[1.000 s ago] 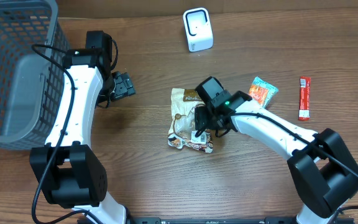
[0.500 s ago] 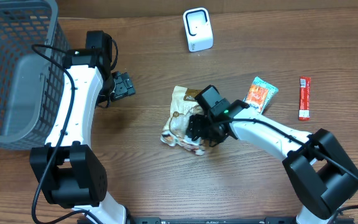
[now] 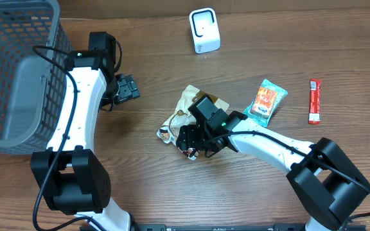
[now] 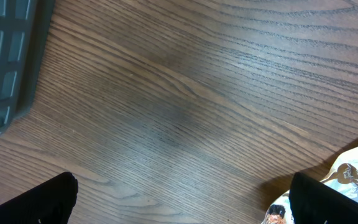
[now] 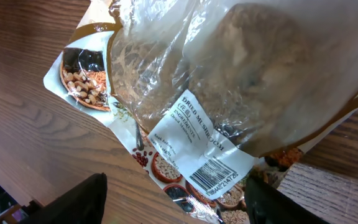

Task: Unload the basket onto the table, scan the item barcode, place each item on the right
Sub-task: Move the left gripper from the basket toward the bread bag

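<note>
Where the overhead view reaches further: it alone takes in the whole counter [image 3: 146,173], with the grey basket [image 3: 5,64] at the far left corner, the white scanner [image 3: 204,30] by the far edge, and a teal and orange packet [image 3: 266,99] and a red stick packet [image 3: 315,101] toward the right edge.
Place of the snack bag [image 3: 184,115]: near the middle of the counter, lying tilted, its near end under the right gripper [image 3: 191,140].
What the right wrist adds: the barcode [image 5: 211,174], covered by the gripper from overhead, faces up at this camera on a white label.
Look of the bag: crinkled clear plastic over brownish dried contents, a brown band, printed bowls of nuts and beans, label print reading dried mushroom.
Right fingers [image 5: 82,199]: spread apart, gripping nothing; the barcode end lies between them, with bare wood between one finger and the bag and the other finger at the bag's corner.
What the left wrist adds: close wood grain, a corner of the basket, a corner of the bag.
Place of the left gripper [image 3: 128,88]: beside the basket, well apart from the bag.
Left fingers [image 4: 42,202]: wide apart over bare wood.
</note>
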`<state>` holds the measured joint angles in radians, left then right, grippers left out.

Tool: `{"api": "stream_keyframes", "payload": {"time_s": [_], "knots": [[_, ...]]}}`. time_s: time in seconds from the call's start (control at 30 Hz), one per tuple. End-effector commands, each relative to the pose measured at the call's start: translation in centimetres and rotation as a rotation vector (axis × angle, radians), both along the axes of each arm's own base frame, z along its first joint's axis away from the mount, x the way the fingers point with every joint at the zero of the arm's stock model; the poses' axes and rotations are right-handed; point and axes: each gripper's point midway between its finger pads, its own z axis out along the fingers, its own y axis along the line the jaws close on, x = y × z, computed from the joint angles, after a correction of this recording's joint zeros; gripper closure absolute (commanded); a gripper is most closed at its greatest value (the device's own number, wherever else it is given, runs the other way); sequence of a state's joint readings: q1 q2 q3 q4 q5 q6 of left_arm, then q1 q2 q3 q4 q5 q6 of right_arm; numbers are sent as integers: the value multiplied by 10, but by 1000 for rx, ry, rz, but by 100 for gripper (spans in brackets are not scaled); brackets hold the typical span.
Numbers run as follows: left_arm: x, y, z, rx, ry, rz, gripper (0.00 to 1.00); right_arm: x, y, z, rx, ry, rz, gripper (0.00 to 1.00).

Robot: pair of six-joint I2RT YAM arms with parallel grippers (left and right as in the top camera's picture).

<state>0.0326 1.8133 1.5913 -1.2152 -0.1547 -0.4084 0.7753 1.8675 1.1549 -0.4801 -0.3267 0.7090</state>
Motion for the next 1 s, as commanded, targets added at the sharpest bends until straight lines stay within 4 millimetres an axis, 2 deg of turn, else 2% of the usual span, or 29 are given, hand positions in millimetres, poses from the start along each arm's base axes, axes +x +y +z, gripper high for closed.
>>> {"api": "stream_keyframes", "payload": {"time_s": [0.0, 0.17, 0.4, 0.87, 0.97], "knots": [[3, 2, 3, 13, -7, -18, 0, 10, -2, 7, 19, -22, 16, 30], [3, 2, 3, 12, -7, -18, 0, 24, -14, 15, 5, -53, 35, 30], [3, 2, 3, 12, -7, -18, 0, 30, -47, 0, -153, -65, -29, 28], [5, 2, 3, 13, -13, -18, 0, 38, -53, -2, -186, -102, -53, 24], [30, 2, 8, 15, -119, -17, 0, 39, -52, -2, -185, -107, -54, 21]]}}
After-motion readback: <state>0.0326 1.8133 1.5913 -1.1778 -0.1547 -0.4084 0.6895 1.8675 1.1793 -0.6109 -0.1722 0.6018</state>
